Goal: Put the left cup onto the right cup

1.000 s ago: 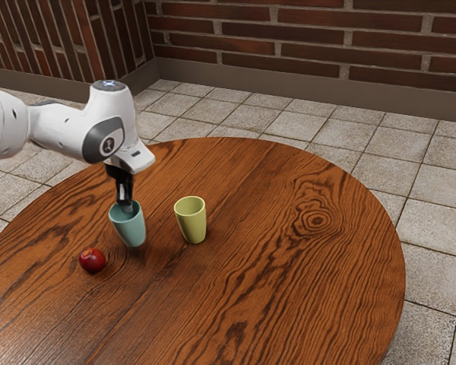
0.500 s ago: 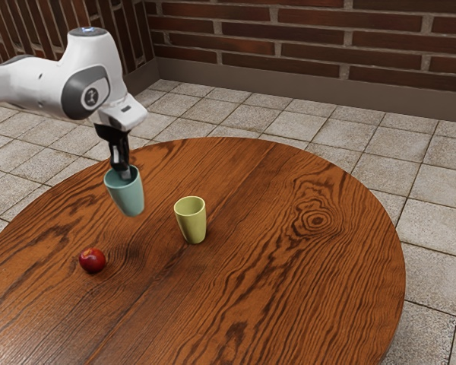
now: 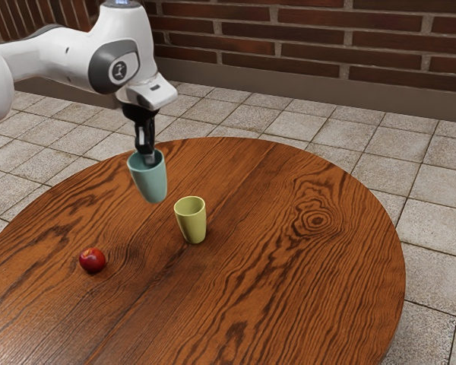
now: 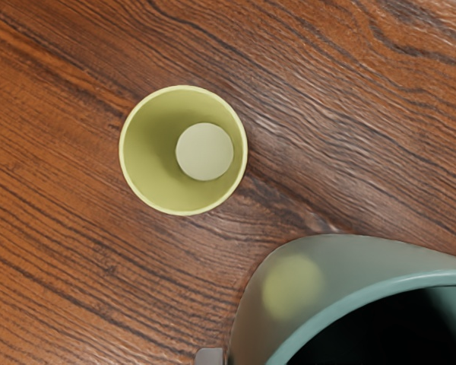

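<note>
My gripper [image 3: 145, 154] is shut on the rim of a teal cup [image 3: 150, 176], which hangs slightly tilted in the air above the round wooden table [image 3: 289, 274]. A yellow-green cup [image 3: 191, 219] stands upright on the table, below the teal cup and toward the exterior view's right. In the wrist view the yellow-green cup [image 4: 184, 150] is seen from above, open and with nothing in it, beside the blurred wall of the held teal cup [image 4: 342, 296].
A small red apple [image 3: 93, 260] lies on the table near the exterior view's left, well away from both cups. The table's right half is bare wood. A tiled floor and a brick wall surround the table.
My gripper has lifted the teal cup off the table and carried it up and toward the exterior view's right, closer to the yellow-green cup. The yellow-green cup and apple have stayed put.
</note>
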You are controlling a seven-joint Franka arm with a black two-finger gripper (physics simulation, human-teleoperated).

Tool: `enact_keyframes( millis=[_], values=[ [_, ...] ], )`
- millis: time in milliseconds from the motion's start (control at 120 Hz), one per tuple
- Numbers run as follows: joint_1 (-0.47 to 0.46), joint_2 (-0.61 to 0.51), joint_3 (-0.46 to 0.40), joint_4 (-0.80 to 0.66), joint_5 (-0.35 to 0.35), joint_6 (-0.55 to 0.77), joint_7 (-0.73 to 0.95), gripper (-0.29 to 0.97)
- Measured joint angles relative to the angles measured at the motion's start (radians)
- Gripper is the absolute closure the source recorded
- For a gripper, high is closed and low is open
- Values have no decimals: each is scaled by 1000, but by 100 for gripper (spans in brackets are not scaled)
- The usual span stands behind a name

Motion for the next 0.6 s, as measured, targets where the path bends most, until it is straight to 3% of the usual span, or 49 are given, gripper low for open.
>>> enact_keyframes(
  millis=[600],
  values=[
    [-20, 209, 3, 205, 2, -48, -3, 78]
  ],
)
